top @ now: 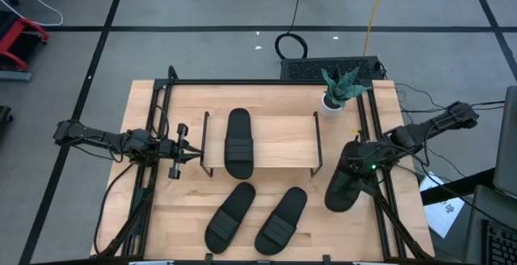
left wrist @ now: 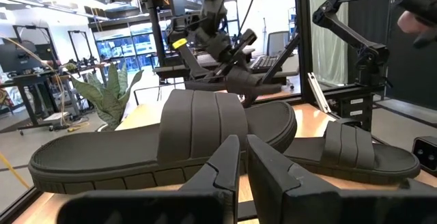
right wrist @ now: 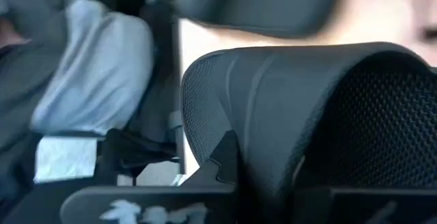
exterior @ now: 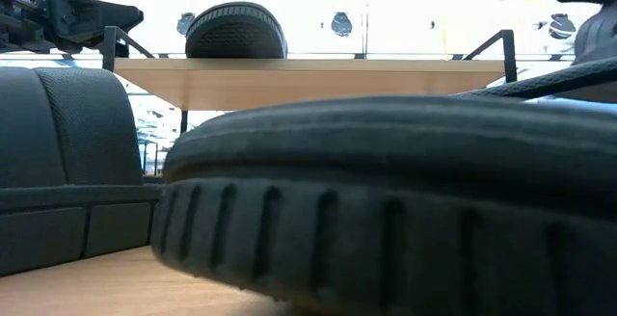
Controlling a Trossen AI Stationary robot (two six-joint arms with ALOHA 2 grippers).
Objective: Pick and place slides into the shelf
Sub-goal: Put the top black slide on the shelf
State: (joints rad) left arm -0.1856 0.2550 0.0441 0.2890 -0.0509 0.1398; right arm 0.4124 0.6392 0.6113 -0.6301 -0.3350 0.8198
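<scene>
**Gripping the fourth slide at the right edge**

Clamping my right gripper (top: pixel 349 170) onto the strap of a black slide (top: pixel 340 191), I have my fingers pinched tight on it at the right edge of the table (top: pixel 186 208), just outside the shelf's right legs. The heel end already looks well clear of the wood. To do this well, I judge I should keep the sole level so it does not swing in my grip, then carry it left over the shelf (top: pixel 283 145) and lower it onto the open board beside the slide (top: pixel 238 142) already lying there.

My left gripper (top: pixel 184 153) waits closed and empty just off the shelf's left end.

Counting: four slides in all. One lies on the shelf, one is in my right gripper, and two (top: pixel 229 216) (top: pixel 282 219) lie side by side on the table in front of the shelf. One shelf. One small potted plant (top: pixel 339 89) stands at the far right corner.
</scene>
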